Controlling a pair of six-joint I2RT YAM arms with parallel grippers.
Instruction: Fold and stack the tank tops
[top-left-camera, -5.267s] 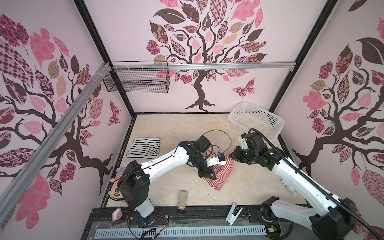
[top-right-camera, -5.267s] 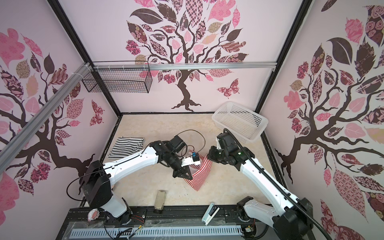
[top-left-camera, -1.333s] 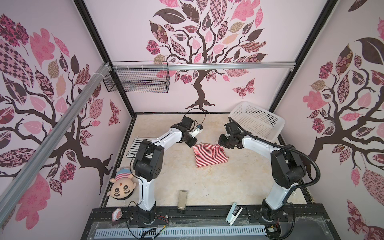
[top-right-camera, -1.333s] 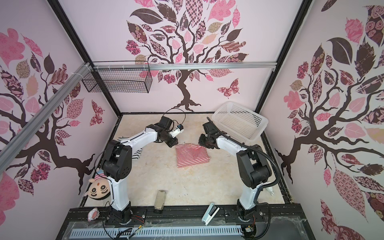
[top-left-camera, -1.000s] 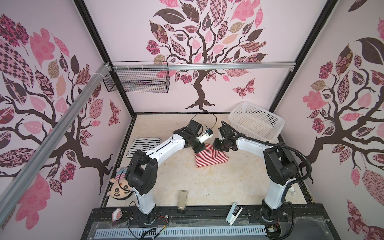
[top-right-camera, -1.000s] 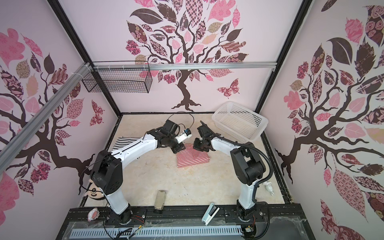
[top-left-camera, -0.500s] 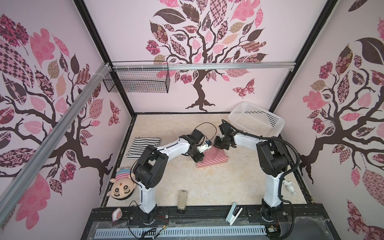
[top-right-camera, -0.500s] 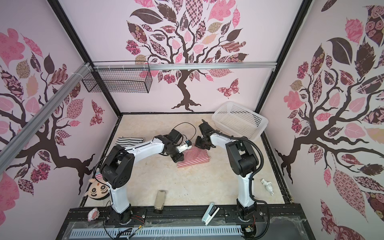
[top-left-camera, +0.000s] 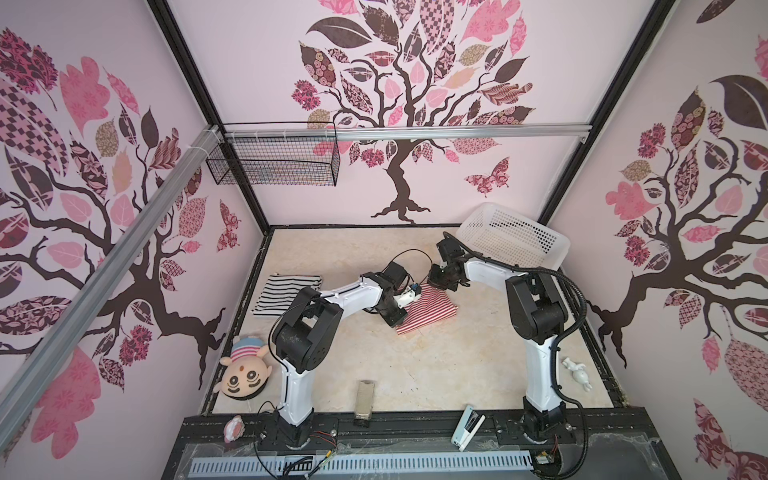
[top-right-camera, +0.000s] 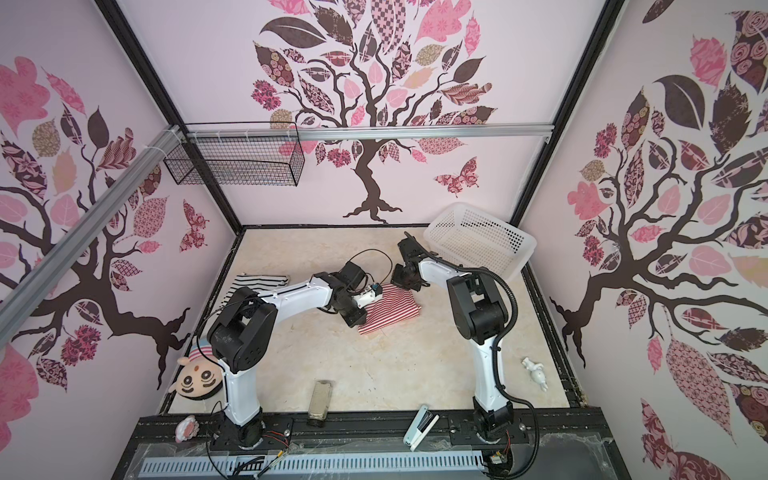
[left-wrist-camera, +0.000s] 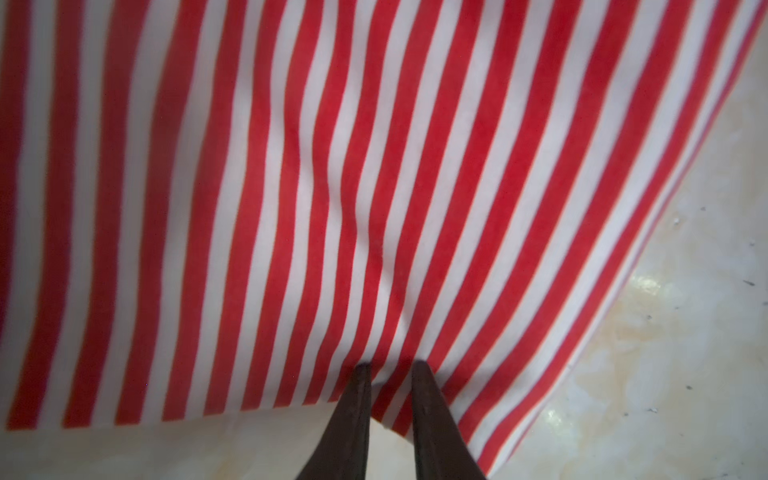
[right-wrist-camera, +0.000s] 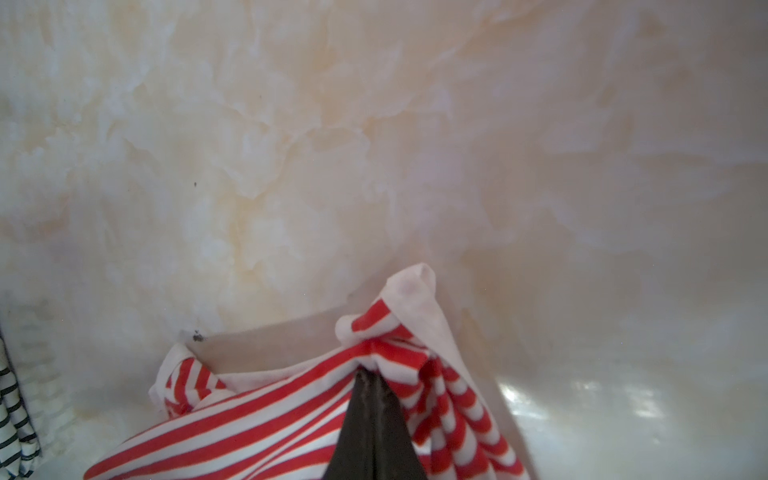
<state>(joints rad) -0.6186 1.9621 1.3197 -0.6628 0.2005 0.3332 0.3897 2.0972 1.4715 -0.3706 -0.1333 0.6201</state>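
Pink walls with tree decals enclose your cream marbled tabletop (top-left-camera: 415, 365); the red-and-white tank top (top-left-camera: 432, 309) lies folded near its middle, between both arms; the black-and-white tank top (top-left-camera: 286, 291) lies flat by the left wall, well apart. Your right gripper (right-wrist-camera: 370, 372) is clamped tight on a bunched corner with white trim at the red top's far edge; your left gripper (left-wrist-camera: 391, 365) shows a narrow gap, tips touching the same top's left edge; whether it pinches the cloth, you cannot tell.
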